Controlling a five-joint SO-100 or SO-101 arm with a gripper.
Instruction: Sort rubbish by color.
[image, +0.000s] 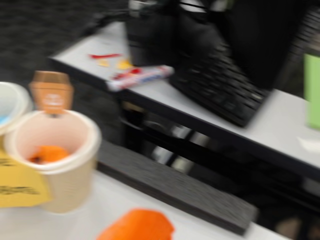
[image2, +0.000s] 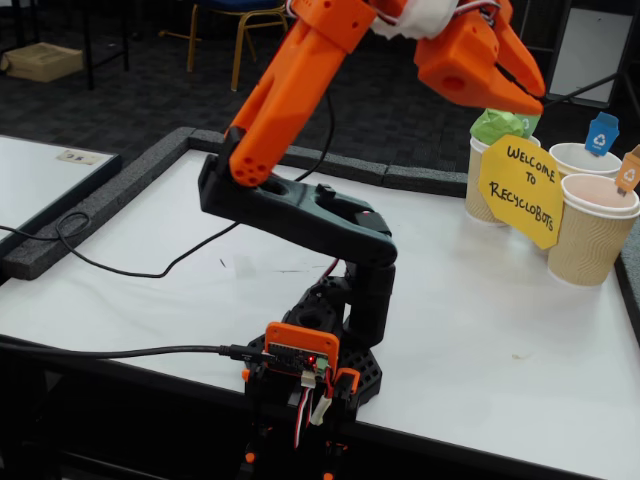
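In the wrist view an orange paper wad (image: 47, 152) lies inside a beige cup (image: 75, 175) that carries an orange tag (image: 50, 90). A second cup (image: 12, 102) at the left edge shows a trace of blue inside. In the fixed view a green wad (image2: 498, 125) tops the back-left cup (image2: 482, 195). The cup with the blue tag (image2: 602, 132) and the cup with the orange tag (image2: 593, 235) hide their contents. My orange gripper (image2: 538, 100) hangs high above the cups, its jaws together and holding nothing. Its tip (image: 137, 225) shows blurred at the wrist view's bottom edge.
A yellow "Welcome to Recyclobots" sign (image2: 525, 190) leans against the cups. A black foam border (image2: 100, 200) rims the white table. Beyond it stands another table with a keyboard (image: 220, 85) and a candy bar (image: 140, 76). A black cable (image2: 110, 265) runs to the arm's base.
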